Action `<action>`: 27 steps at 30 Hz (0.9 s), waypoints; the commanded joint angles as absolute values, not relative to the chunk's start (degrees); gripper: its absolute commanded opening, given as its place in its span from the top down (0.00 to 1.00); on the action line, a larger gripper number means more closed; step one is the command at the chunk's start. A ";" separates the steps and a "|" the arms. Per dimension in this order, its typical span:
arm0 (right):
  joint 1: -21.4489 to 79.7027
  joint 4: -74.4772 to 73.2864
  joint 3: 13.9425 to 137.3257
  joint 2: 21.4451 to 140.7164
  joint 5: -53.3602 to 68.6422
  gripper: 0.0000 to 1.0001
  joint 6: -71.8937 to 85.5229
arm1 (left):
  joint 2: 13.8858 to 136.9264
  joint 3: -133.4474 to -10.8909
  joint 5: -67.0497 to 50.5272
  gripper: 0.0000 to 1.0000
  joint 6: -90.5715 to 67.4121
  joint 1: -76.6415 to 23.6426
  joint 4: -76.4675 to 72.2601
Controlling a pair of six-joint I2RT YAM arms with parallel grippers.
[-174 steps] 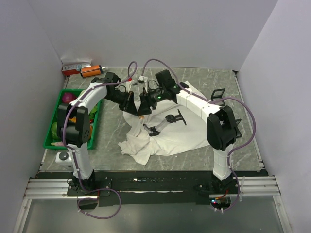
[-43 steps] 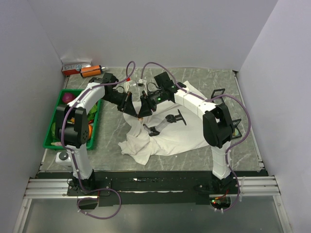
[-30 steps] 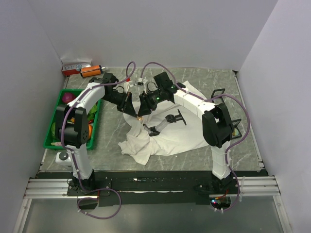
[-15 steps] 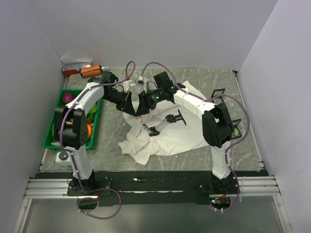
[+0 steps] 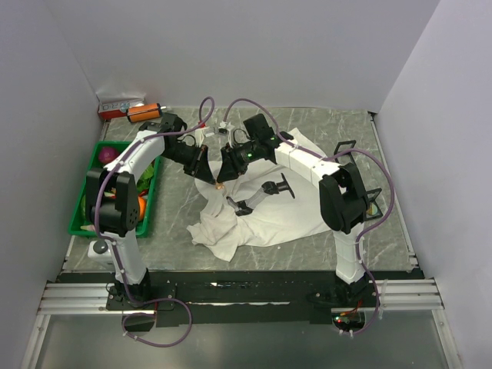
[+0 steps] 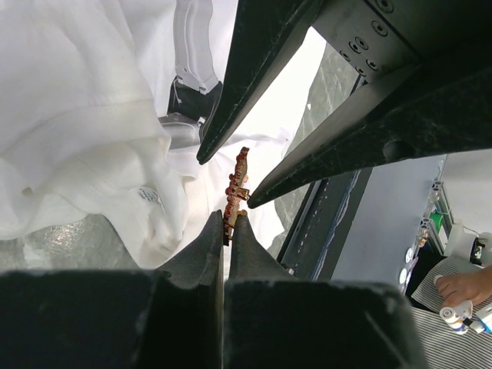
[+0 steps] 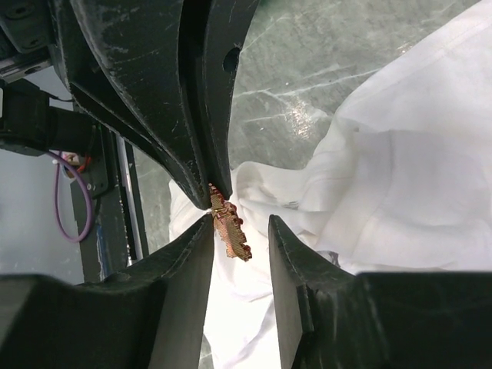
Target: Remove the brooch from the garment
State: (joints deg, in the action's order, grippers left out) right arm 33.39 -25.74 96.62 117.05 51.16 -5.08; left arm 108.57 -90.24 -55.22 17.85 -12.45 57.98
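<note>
The left gripper (image 6: 228, 224) pinches the brooch (image 6: 237, 184) steady above the garment (image 6: 77, 115), probably so the right gripper (image 7: 240, 227), jaws apart around it, can grasp it.

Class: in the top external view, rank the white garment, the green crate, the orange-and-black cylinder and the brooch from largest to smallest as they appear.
1. white garment
2. green crate, partly hidden by an arm
3. orange-and-black cylinder
4. brooch, barely a speck
</note>
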 commanded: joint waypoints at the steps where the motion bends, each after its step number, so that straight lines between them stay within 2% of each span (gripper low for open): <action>1: 34.54 -26.72 97.12 117.77 51.07 0.60 -9.23 | 106.43 -92.90 -59.94 0.99 19.16 -13.62 58.71; 10: 35.24 -25.67 97.03 117.60 47.56 0.60 -5.54 | 108.01 -94.30 -64.41 0.99 17.58 -13.62 58.45; 20: 35.77 -22.77 96.59 119.35 42.54 0.63 6.40 | 108.11 -93.25 -68.73 0.99 11.34 -15.20 54.49; 23: 35.77 -21.10 96.07 120.32 44.90 0.63 9.30 | 107.93 -92.90 -68.47 0.99 11.51 -16.08 54.67; 26: 35.33 -16.80 95.10 120.06 50.25 0.56 12.29 | 107.93 -92.11 -66.98 0.99 12.30 -16.26 54.84; 27: 34.72 -14.79 94.66 119.45 55.32 0.54 13.26 | 108.02 -91.76 -65.84 0.99 12.65 -16.35 54.93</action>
